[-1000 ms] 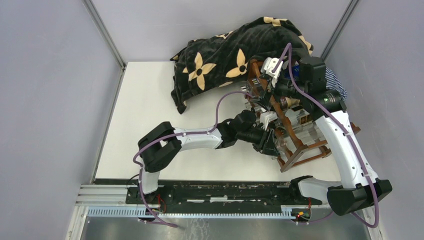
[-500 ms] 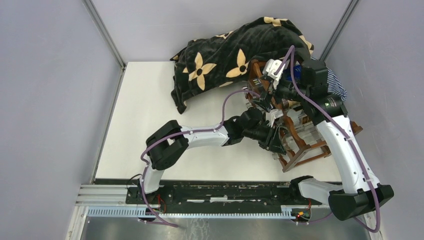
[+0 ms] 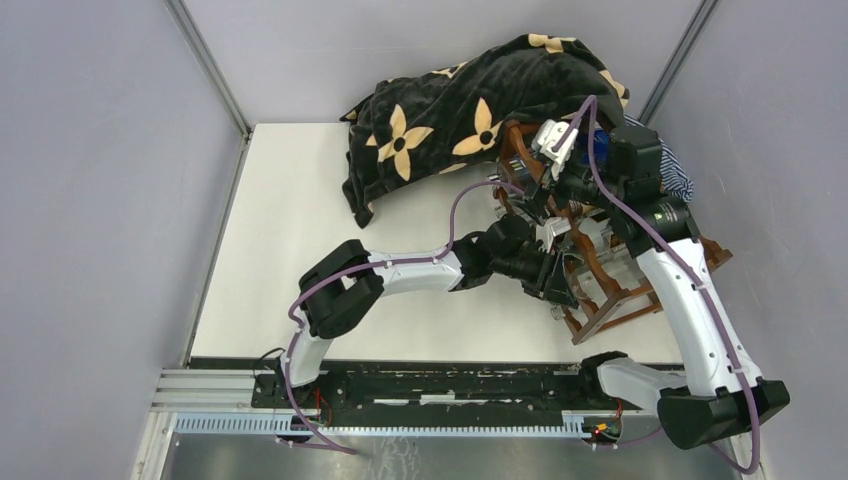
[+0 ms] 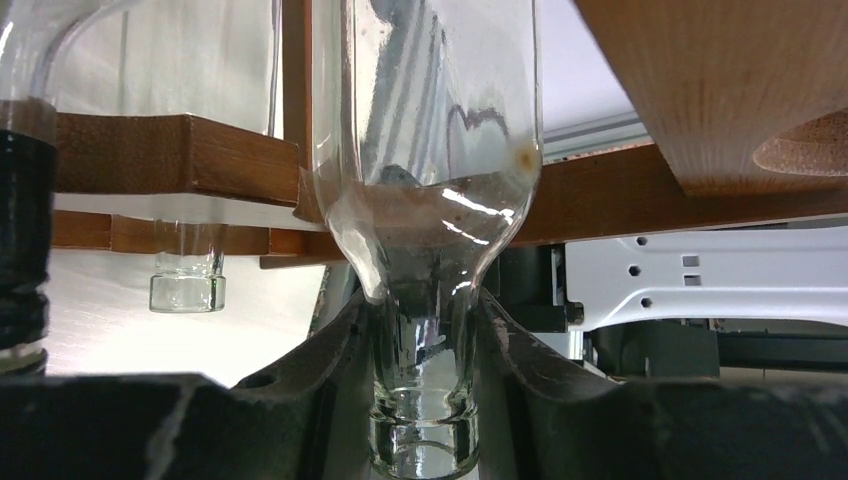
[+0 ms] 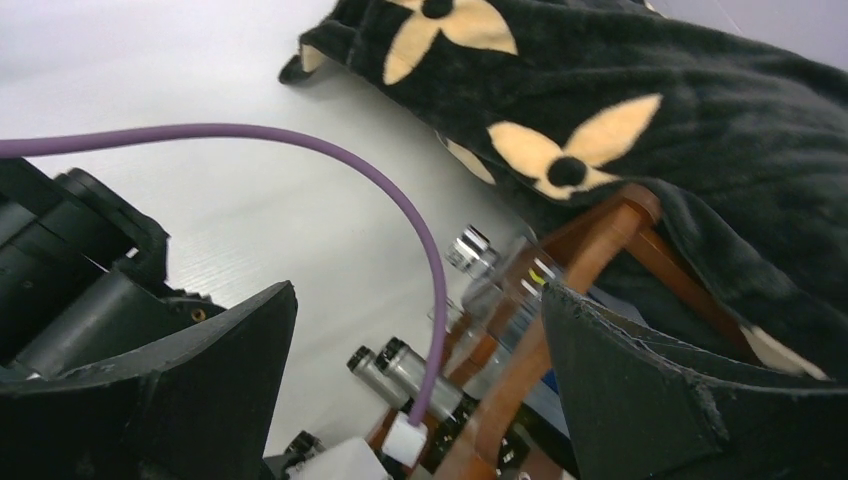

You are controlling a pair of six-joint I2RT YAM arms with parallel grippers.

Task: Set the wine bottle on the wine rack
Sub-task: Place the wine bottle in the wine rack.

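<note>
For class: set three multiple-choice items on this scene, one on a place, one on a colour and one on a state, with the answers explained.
1. Where on the table does the wine rack stand?
A. at the left edge
B. on the right side
C. at the near left corner

2. What colour are the flowers on the black blanket?
A. tan
B. red
C. green

3. What is the left gripper doing?
A. hanging open over bare table
B. pinching the blanket
C. gripping the neck of a clear bottle

Answers:
1 B: from above, the brown frame sits right of centre, by the right arm.
2 A: pale tan petals show against the black cloth.
3 C: the wrist view shows both fingers pressed to the glass neck.
</note>
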